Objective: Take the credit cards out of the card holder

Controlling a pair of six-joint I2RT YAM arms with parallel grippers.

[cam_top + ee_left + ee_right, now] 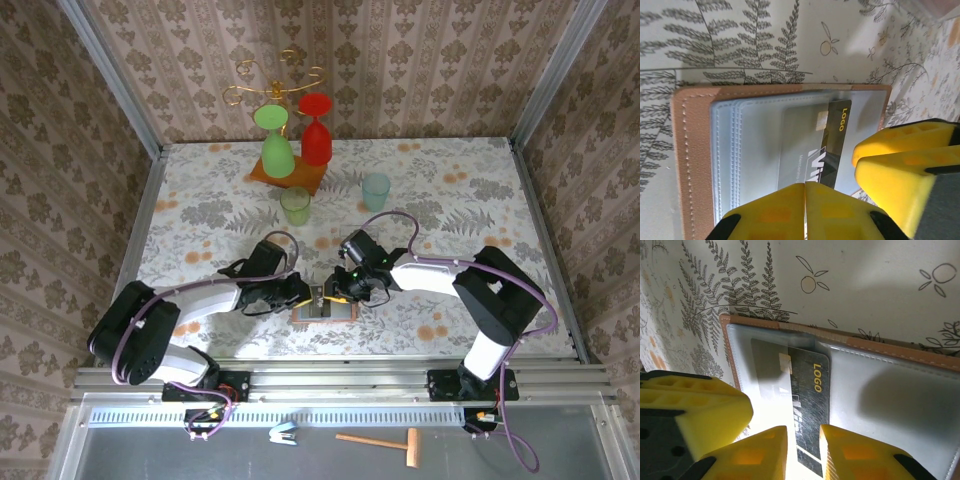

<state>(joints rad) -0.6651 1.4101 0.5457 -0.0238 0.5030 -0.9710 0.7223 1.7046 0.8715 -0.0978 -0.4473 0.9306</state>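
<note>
card, dark with a gold logo, lies partly out of a clear sleeve in the open holder. the holder sits flat on the counter near its front edge, between the two arms. left hand has its fingers nearly together and still closing, over the sleeve on the holder's near side; i cannot tell whether it bears down on the plastic or pinches a bit of it. right hand stands narrow, its fingers a little apart with the card's bare end running into the gap; whether they clamp it i cannot tell.

the card looks thin, stiff, light and slick, so it should slide rather than bend. the sleeve is soft and likely to cling, and the holder looks light enough to drag along unless pinned. the bare dark end is the place to take hold, drawn straight out along the sleeve's mouth and kept flat. a skewed pull could jam a corner or fold the holder shut.
</note>
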